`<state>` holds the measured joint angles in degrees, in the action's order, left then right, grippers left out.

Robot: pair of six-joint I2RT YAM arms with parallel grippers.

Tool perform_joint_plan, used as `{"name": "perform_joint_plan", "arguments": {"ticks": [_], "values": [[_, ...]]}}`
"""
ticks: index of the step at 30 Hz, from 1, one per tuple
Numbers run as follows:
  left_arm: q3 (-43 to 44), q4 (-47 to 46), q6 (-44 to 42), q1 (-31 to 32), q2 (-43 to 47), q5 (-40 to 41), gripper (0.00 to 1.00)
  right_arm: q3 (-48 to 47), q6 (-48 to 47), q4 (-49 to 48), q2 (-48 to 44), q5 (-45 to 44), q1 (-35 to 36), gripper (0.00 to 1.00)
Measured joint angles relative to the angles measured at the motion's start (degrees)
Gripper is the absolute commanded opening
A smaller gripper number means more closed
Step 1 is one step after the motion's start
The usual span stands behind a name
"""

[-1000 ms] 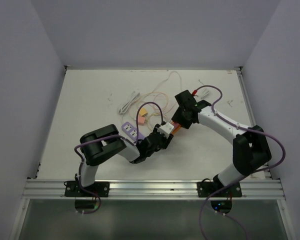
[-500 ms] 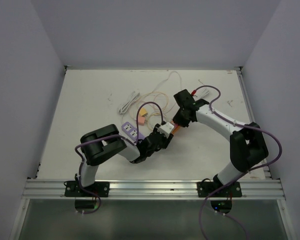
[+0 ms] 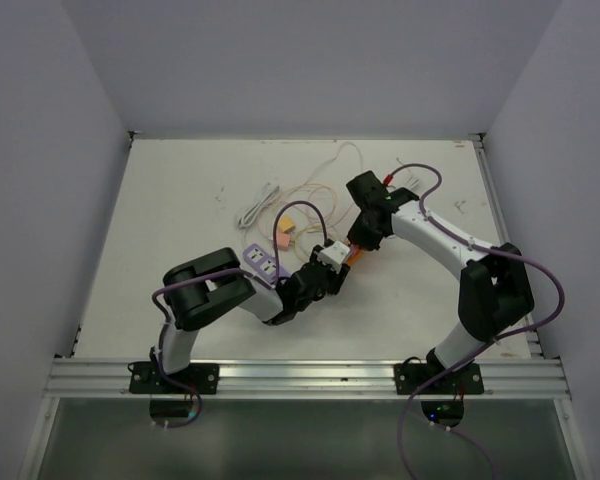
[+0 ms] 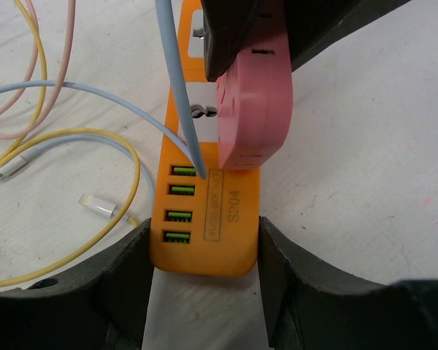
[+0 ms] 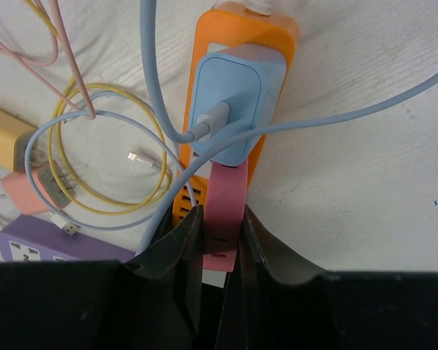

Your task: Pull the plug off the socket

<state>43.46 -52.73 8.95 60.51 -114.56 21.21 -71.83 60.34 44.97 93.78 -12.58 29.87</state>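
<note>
The pink plug (image 5: 226,193) is freshly pinched by your right end effector (image 5: 220,219), the left end effector (image 4: 204,248) clamping the orange strip (image 4: 233,215) at its 6 o'clock end, so pulling can start.

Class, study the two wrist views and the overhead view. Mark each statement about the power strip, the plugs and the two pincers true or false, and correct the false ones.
1. The left pincer clamps the USB end of the orange plastic power strip. True.
2. A light blue cable plugs into the pale blue charger block. True.
3. The right pincer is shut on the pale blue charger block. False: it is shut on the flat pink plug.
4. The flat pink plug lies clear of the strip. False: it sits in the strip's socket face.
5. The strip's end shows four green USB ports. True.
</note>
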Motion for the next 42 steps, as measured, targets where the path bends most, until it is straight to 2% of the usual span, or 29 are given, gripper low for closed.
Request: {"name": "perform_joint_plan", "arguments": {"ticks": [9, 23, 34, 42], "values": [[1.07, 0.11, 1.42, 0.00, -1.29, -0.26, 0.00, -0.28, 0.28, 1.03, 0.04, 0.55, -0.48, 0.00], [4.24, 0.83, 3.06, 0.00, -3.52, -0.48, 0.00, -0.26, 2.69, 1.07, -0.09, 4.79, -5.29, 0.00], [6.14, 2.10, 2.97, 0.50, -4.70, -0.44, 0.00, -2.08, 4.63, -2.36, -2.67, 8.31, -5.99, 0.00], [6.36, 2.64, 3.06, 0.48, -4.68, 0.02, 0.00, 0.94, 2.99, -2.08, -6.16, 9.44, -9.07, 0.00]]}}
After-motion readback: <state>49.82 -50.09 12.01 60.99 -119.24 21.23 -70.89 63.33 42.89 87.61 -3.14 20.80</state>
